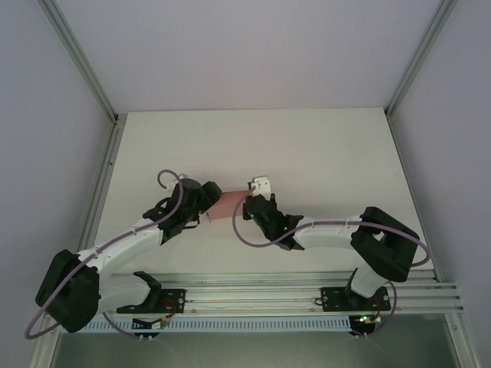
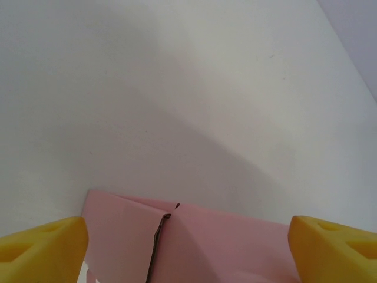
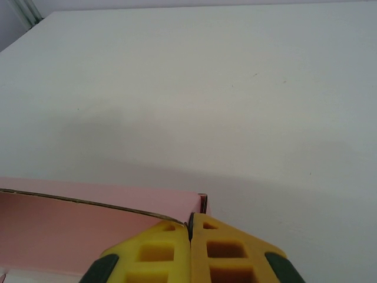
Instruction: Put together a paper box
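Right claw [image 3: 189,229] on paper box [image 3: 70,227] edge

Left arm [image 1: 123,244] and right arm [image 1: 326,230] had white tubular links and chunky black joint housings. Mauve cable [image 1: 170,178] looped off each wrist; more of it curled beside left base. Bases were black brackets: red wiring [image 1: 163,304] showed at left one, green light [image 1: 362,317] at right one. Left fingers [image 2: 41,250] were yellow, blocky, with shallow moulded recesses. Right fingers [image 3: 159,253] were yellow with square pockets and dark green pads [image 3: 99,268] on outer edges
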Motion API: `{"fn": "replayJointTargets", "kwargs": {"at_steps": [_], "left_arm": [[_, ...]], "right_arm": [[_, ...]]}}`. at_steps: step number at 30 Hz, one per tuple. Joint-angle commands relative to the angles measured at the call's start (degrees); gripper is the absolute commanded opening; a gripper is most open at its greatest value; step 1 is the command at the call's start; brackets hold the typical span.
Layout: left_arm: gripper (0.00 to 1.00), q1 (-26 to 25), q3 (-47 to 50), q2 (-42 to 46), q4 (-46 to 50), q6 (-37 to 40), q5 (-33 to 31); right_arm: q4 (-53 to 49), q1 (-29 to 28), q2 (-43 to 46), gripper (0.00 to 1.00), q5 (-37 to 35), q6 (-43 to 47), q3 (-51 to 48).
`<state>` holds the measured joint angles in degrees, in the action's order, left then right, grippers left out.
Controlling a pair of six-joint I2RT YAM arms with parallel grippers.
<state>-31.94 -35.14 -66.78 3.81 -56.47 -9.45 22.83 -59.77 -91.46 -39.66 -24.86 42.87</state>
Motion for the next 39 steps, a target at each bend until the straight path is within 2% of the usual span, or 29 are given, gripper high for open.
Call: {"fn": "replayJointTargets", "kwargs": {"at_steps": [1, 5, 7, 14, 18, 26, 30, 34, 39], "left_arm": [[0.79, 0.5, 2.6, -2.2, -0.1, -0.8, -0.1], [0.65, 0.7, 3.9, -3.3, -1.9, -1.4, 0.6], [0.61, 0.6, 4.2, -3.4, -1.8, -0.8, 0.4], [0.55, 0.7, 5.6, -4.4, -2.0, -0.4, -1.0], [0.50, 0.7, 6.9, -6.3, -4.2, -0.1, 0.4], [0.48, 0.7, 7.5, -6.4, -5.5, 1.9, 1.0], [0.48, 0.7, 6.9, -7.0, -5.6, 2.7, 1.3], [0.45, 0.7, 6.6, -7.7, -5.8, 3.0, 1.7], [0.46, 0.7, 6.7, -8.4, -6.4, 2.7, 2.0]], "right_arm": [[-12.3, -0.9, -3.1, 0.00, 3.1, -1.6, -1.8], [-13.5, -0.8, -2.4, 0.00, 3.4, -2.7, -1.3], [-14.3, -0.8, -1.2, 0.01, 4.6, -2.1, -0.5], [-19.6, 0.4, -0.3, 0.22, 6.1, -3.7, 6.3], [-16.4, 1.6, 2.0, 0.35, 9.1, -3.8, 7.6], [-15.2, 4.5, 5.5, 0.58, 13.1, -3.9, 11.4], [-15.5, 8.8, 6.6, 0.68, 16.3, -8.2, 12.2], [-19.2, 14.5, 2.8, 0.68, 24.0, -13.7, 15.4], [-19.4, 15.5, -1.0, 0.64, 28.4, -14.2, 14.5]]}}
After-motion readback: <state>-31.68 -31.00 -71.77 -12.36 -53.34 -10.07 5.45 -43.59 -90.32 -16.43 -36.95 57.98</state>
